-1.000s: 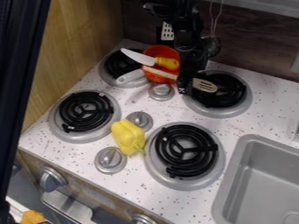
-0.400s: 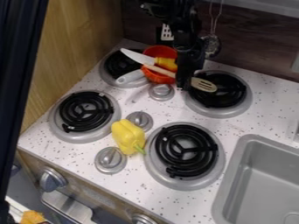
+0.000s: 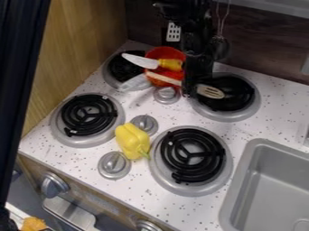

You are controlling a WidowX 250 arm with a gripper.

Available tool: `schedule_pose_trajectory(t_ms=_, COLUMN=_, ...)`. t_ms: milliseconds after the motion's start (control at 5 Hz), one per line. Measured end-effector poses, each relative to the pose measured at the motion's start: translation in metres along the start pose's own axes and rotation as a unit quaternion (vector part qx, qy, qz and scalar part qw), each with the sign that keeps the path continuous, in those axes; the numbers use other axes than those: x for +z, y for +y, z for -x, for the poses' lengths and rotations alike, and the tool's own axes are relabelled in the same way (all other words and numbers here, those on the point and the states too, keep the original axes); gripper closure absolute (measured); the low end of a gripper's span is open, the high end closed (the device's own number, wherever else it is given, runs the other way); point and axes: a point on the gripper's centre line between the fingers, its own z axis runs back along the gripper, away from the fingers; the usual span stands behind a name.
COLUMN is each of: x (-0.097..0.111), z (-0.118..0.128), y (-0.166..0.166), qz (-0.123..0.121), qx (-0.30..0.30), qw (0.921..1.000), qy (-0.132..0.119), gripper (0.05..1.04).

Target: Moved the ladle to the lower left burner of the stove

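One ladle (image 3: 210,91) crosses the low end of your gripper (image 3: 190,90), its slotted head just right of it, over the far right burner (image 3: 249,103), its handle slanting left across the orange pot (image 3: 154,54). You cannot tell how wide your gripper stands, nor whether it grips the ladle. The ladle is well apart from the near left burner (image 3: 69,138). A knife (image 3: 140,61) with a yellow handle lies across the pot, left of your gripper.
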Motion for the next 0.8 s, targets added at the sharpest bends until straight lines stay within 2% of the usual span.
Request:
schedule_pose_trajectory(t_ms=200, x=0.015, z=-0.005, y=0.002, qz=-0.019, qx=-0.006, qw=0.9996, qy=0.019, gripper=0.704)
schedule_pose_trajectory(t_ms=400, x=0.038, z=-0.006, y=0.002, qz=-0.051, qx=-0.004, qw=0.9976, qy=0.045, gripper=0.704)
schedule_pose_trajectory(t_ms=600, x=0.055, z=-0.009, y=-0.002, qz=-0.068, qx=-0.001, qw=0.9953, qy=0.069, gripper=0.704)
schedule_pose_trajectory(t_ms=800, x=0.066, z=-0.002, y=-0.018, qz=-0.032, qx=0.075, qw=0.9927, qy=0.09, gripper=0.704)
